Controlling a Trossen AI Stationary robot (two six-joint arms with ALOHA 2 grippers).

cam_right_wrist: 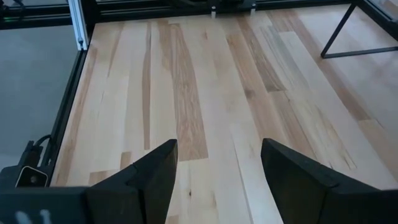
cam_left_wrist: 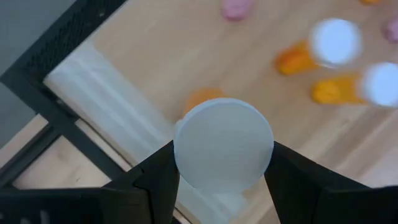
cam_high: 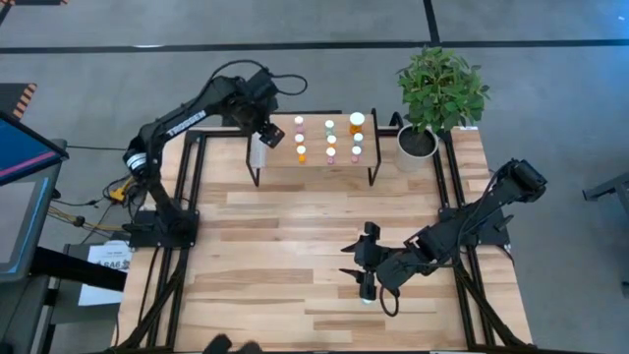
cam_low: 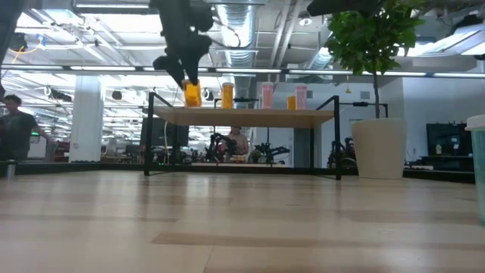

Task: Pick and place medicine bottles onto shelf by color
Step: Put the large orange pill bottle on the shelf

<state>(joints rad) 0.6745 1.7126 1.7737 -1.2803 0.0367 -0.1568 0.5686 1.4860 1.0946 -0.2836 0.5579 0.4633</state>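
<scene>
The shelf [cam_high: 314,172] stands at the table's far side, with a white strip [cam_high: 257,152] at its left end. Several small white-capped bottles, orange, pink and green, stand on it in rows [cam_high: 330,139]. My left gripper [cam_high: 272,133] is over the shelf's left end, shut on an orange bottle [cam_low: 192,93]. My right gripper [cam_right_wrist: 217,168] is open and empty, well above the table's near middle [cam_high: 366,270]. A greenish bottle [cam_high: 367,295] stands on the table below it and also shows in the low view [cam_low: 477,167]. My left gripper pinches the orange bottle by its white cap [cam_left_wrist: 186,149], one finger [cam_left_wrist: 158,177] on each side. The fingers come from above, pointing down. The bottle hangs upright below them, its base right at the shelf top [cam_low: 227,115]; I cannot tell if it rests there.
A plant in a white pot [cam_high: 418,143] stands at the shelf's right end. Black frame rails [cam_high: 192,197] run along the table's left and right edges. Bare tabletop [cam_high: 295,226] lies between the shelf and my right gripper. A person [cam_low: 15,125] shows far behind.
</scene>
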